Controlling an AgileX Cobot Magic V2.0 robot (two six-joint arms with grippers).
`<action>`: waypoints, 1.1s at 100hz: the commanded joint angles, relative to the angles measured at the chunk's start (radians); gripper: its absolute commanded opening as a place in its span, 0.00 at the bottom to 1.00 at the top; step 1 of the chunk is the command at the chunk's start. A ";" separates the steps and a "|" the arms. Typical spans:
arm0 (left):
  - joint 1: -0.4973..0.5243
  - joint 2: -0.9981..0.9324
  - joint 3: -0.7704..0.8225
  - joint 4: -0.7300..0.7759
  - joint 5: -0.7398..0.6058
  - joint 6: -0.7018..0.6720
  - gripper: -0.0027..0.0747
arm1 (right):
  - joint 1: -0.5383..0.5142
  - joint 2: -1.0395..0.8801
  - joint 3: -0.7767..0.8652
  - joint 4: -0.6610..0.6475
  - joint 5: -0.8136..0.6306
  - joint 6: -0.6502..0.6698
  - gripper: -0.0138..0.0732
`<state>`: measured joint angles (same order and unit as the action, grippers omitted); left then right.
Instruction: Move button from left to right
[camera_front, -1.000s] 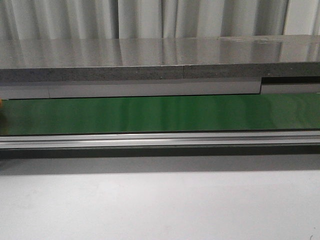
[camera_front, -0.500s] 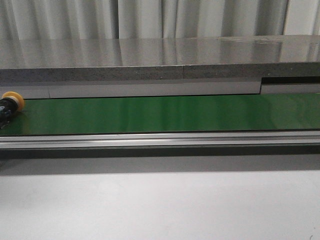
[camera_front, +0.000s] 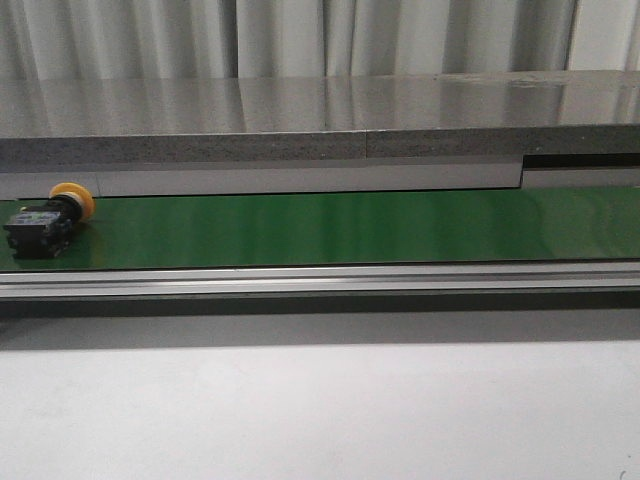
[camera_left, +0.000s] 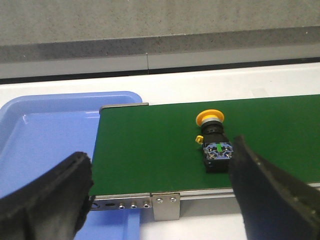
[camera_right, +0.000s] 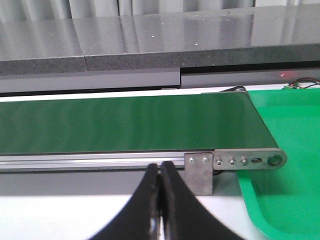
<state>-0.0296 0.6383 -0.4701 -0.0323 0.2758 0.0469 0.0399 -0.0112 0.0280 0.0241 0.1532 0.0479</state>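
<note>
1. Left gripper (camera_left: 160, 195) hangs spread wide, holding nothing; the button (camera_left: 214, 142) lies on its side on the belt (camera_left: 150, 150), just beyond and nearer one finger (camera_left: 265, 195).
2. Right gripper (camera_right: 160, 200) is pressed closed, seemingly on nothing, though its tips are hard to read.
3. Button: glossy yellow dome, blocky black body.
4. Belt: matte green, aluminium-framed; blue tray (camera_left: 45, 135) at one end, green tray (camera_right: 290, 150) at the other.

The front view faces the green belt (camera_front: 350, 225) side-on; both wrist views look across at a shallow slant at its opposite ends.
</note>
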 joint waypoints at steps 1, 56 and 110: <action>-0.008 -0.086 0.038 -0.013 -0.137 0.000 0.75 | 0.004 -0.018 -0.015 -0.007 -0.085 -0.001 0.08; -0.008 -0.253 0.106 -0.015 -0.138 0.000 0.69 | 0.004 -0.018 -0.015 -0.007 -0.085 -0.001 0.08; -0.008 -0.253 0.106 -0.015 -0.138 0.000 0.01 | 0.004 -0.018 -0.015 -0.007 -0.085 -0.001 0.08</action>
<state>-0.0296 0.3802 -0.3391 -0.0348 0.2142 0.0489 0.0399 -0.0112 0.0280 0.0241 0.1532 0.0479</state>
